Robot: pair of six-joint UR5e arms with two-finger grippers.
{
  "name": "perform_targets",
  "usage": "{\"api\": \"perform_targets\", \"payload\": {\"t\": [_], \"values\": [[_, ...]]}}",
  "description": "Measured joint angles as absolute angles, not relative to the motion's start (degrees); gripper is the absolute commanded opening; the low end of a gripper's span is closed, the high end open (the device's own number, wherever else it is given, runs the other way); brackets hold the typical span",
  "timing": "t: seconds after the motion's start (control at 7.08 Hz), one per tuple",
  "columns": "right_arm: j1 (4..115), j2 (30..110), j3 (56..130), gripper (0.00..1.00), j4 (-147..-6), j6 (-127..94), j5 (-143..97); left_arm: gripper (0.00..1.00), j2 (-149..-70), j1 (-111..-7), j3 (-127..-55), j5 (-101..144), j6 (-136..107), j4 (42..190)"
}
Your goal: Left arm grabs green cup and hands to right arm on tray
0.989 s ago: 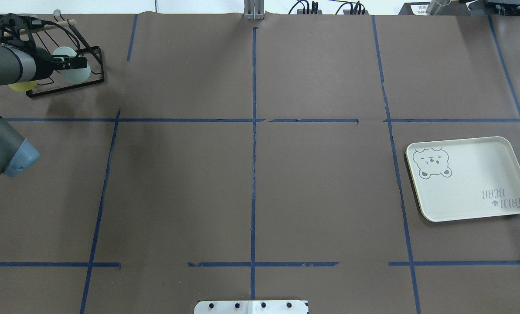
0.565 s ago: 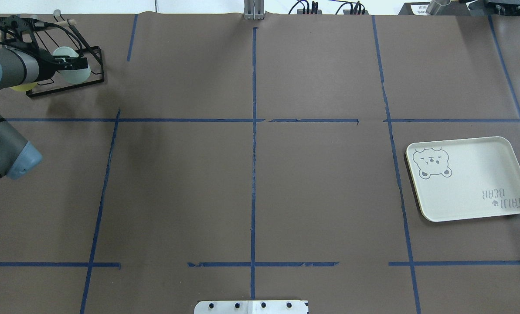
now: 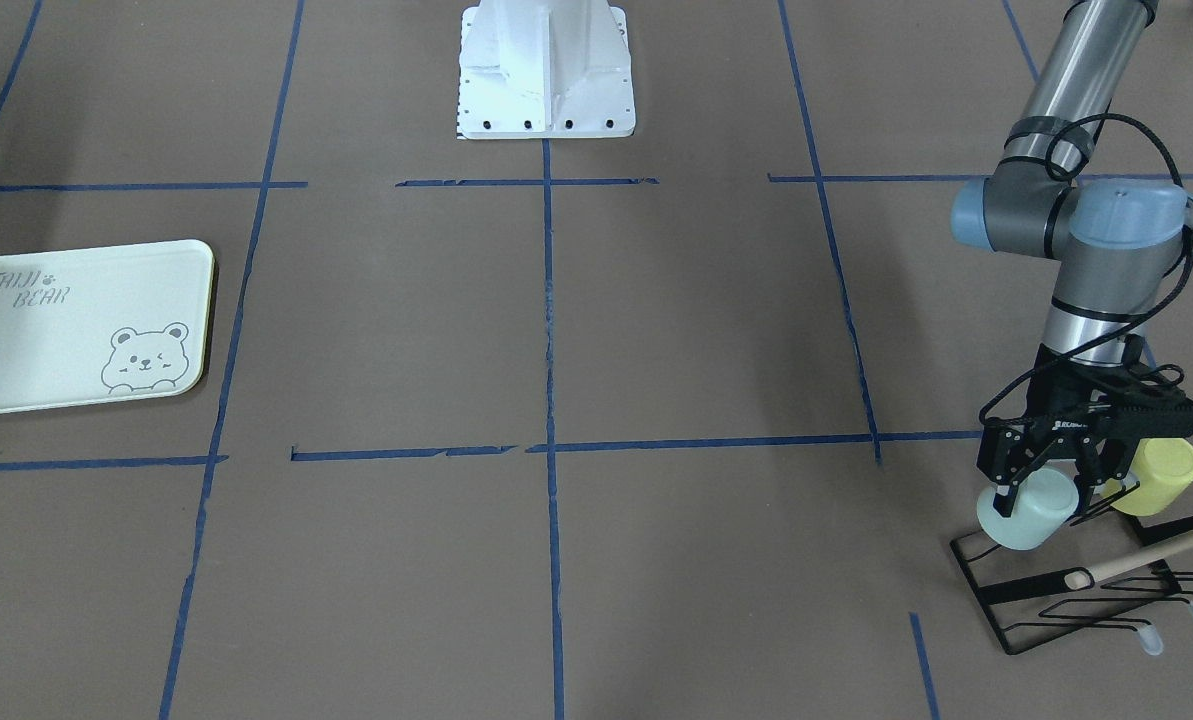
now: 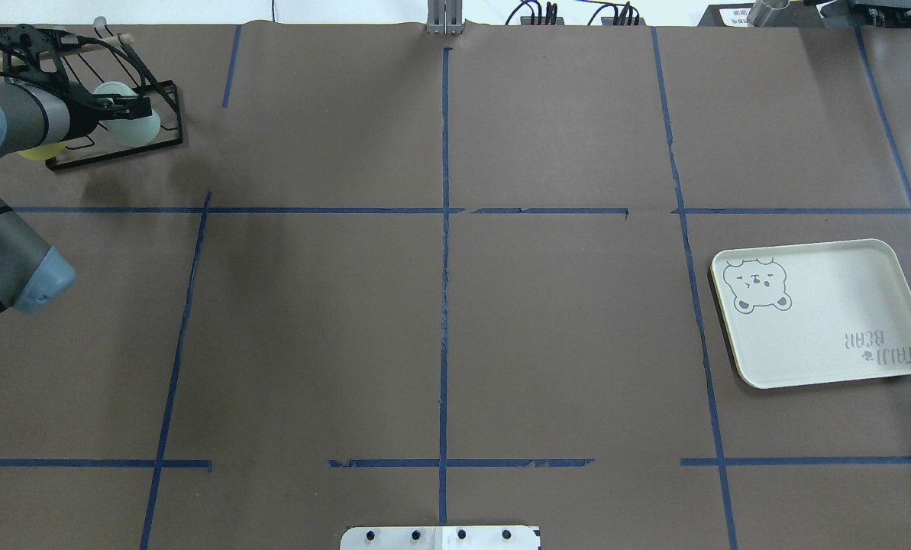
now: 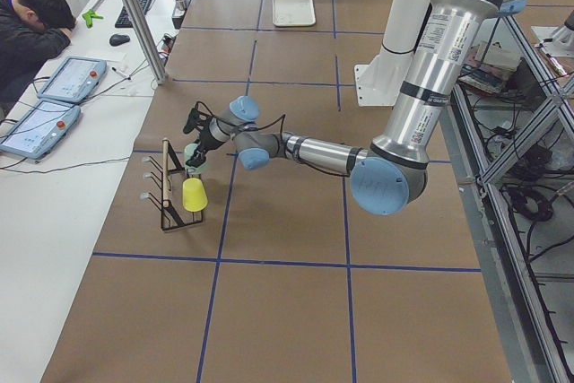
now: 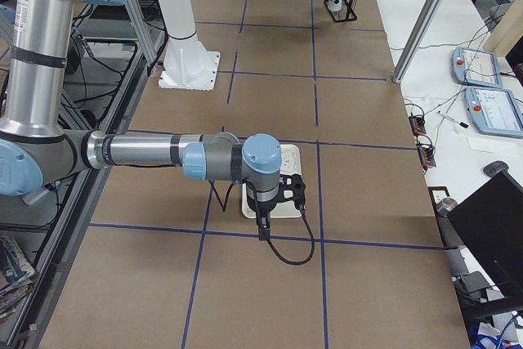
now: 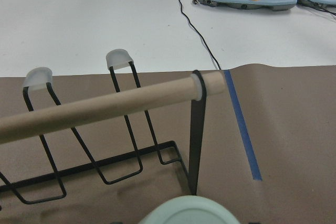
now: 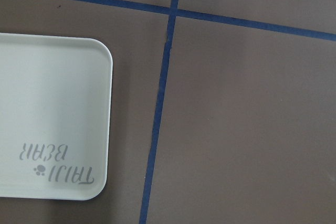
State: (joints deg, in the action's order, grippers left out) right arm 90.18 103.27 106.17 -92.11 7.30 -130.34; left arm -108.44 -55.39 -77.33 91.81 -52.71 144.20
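Far left corner: black wire rack (image 4: pixel 166 114), wooden dowel (image 3: pixel 1156 555) across its top, yellow cup (image 3: pixel 1161 475) hung just beside. Left gripper (image 3: pixel 1046 497) closing on the green cup (image 3: pixel 1031 515), pale mint, smooth, tilted at the rack. Then a broad stretch of brown paper (image 4: pixel 310 321) crossed by blue tape lines (image 4: pixel 445 267). Far right: tray (image 4: pixel 822 328) near the paper's edge, right gripper (image 6: pixel 290 188) over it, fingers spread wide.

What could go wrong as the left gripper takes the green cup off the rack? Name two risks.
1. The left gripper is closing on the green cup while it sits on the thin wire rack; a skewed pull might drag or tip the rack.
2. The yellow cup hangs right beside the gripper and could be knocked off.
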Motion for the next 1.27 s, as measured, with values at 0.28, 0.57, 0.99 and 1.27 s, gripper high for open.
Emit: {"api": "perform_targets", "payload": {"t": [0.28,0.57,0.99,1.27], "values": [[90.18,103.27,106.16,1.00,-92.11,7.29,-130.34,0.39,-108.01,-55.69,-78.01,91.76,-51.15,144.29],[90.20,103.27,106.17,1.00,-92.05,7.30,-130.34,0.38,-107.00,-56.13,-80.36,91.99,-50.03,144.30],[90.20,103.27,106.31,1.00,-92.02,7.31,-130.34,0.37,-101.27,-57.97,-93.28,92.49,-49.60,138.83],[90.20,103.27,106.56,1.00,-92.02,7.37,-130.34,0.37,-99.05,-60.01,-105.26,92.56,-49.59,129.20]]}}
